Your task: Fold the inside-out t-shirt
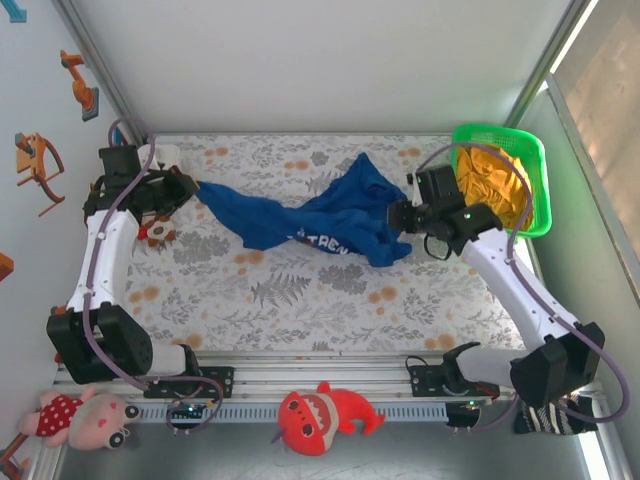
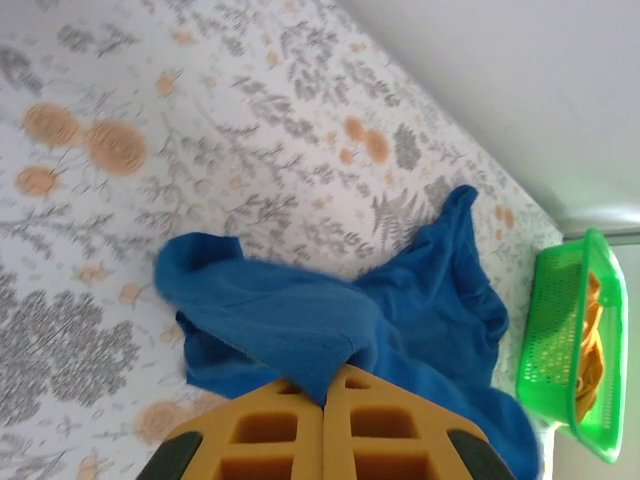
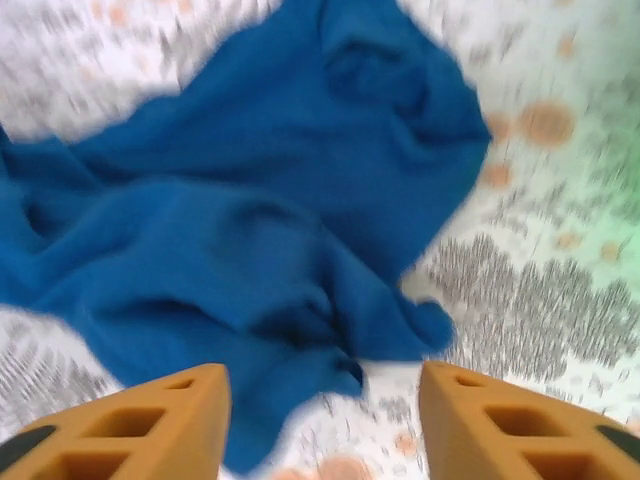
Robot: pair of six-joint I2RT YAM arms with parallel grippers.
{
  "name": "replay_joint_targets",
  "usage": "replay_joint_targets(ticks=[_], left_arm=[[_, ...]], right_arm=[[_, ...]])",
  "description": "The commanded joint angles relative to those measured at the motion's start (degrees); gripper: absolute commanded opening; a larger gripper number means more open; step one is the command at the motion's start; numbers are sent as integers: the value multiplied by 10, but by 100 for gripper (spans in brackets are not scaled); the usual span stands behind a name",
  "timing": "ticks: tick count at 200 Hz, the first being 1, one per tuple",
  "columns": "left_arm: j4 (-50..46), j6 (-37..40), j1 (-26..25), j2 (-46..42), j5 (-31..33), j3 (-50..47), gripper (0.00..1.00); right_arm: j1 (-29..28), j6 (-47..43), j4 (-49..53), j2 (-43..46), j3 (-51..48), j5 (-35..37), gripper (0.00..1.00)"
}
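The inside-out t-shirt point(image 1: 300, 215) is a crumpled royal-blue cloth lying across the back middle of the floral table, with faint white lettering near its front edge. My left gripper point(image 1: 190, 190) is at the shirt's left end, shut on a fold of the blue cloth point(image 2: 300, 320); in the left wrist view the cloth is pinched between the yellow fingers of that gripper point(image 2: 325, 395). My right gripper point(image 1: 397, 215) is at the shirt's right end. It stands open point(image 3: 322, 385) above the table, with the shirt's edge point(image 3: 250, 200) just ahead of it and nothing between its fingers.
A green basket point(image 1: 535, 180) holding an orange-yellow garment point(image 1: 490, 180) stands at the back right corner, also seen in the left wrist view point(image 2: 570, 350). A red shark plush point(image 1: 320, 415) and a pink doll point(image 1: 85, 418) lie in front of the arm bases.
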State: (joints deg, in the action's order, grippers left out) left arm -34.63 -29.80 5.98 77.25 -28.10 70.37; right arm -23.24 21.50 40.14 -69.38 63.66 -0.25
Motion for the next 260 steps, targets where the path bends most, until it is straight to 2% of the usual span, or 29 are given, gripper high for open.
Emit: replay_joint_targets(ticks=[1, 28, 54, 111, 157, 192, 202, 214, 232, 260], left_arm=[[-27, 16, 6, -38, 40, -58, 0], [-24, 18, 17, -68, 81, -118, 0], [-15, 11, 22, -70, 91, -138, 0], [-19, 15, 23, -60, 100, -133, 0], [-18, 13, 23, -60, 97, -131, 0], [-15, 13, 23, -59, 96, -130, 0], [-14, 12, 24, -58, 96, -131, 0], [-11, 12, 24, -55, 95, -130, 0], [-2, 6, 26, -49, 90, -128, 0], [13, -2, 32, -21, 82, -97, 0]], right_arm=[[-3, 90, -54, 63, -95, -16, 58], [-5, 150, -99, 109, -203, -22, 57], [-6, 171, -149, 101, -253, -53, 56], [-19, 176, -245, -6, -261, -79, 57], [-46, 177, -287, -82, -267, -67, 57], [-51, 182, -331, -130, -277, -67, 53], [-51, 185, -348, -147, -274, -71, 49], [-51, 188, -367, -167, -266, -82, 37], [-51, 186, -373, -180, -241, -95, 0], [-27, 151, -293, -132, -148, -95, 0]])
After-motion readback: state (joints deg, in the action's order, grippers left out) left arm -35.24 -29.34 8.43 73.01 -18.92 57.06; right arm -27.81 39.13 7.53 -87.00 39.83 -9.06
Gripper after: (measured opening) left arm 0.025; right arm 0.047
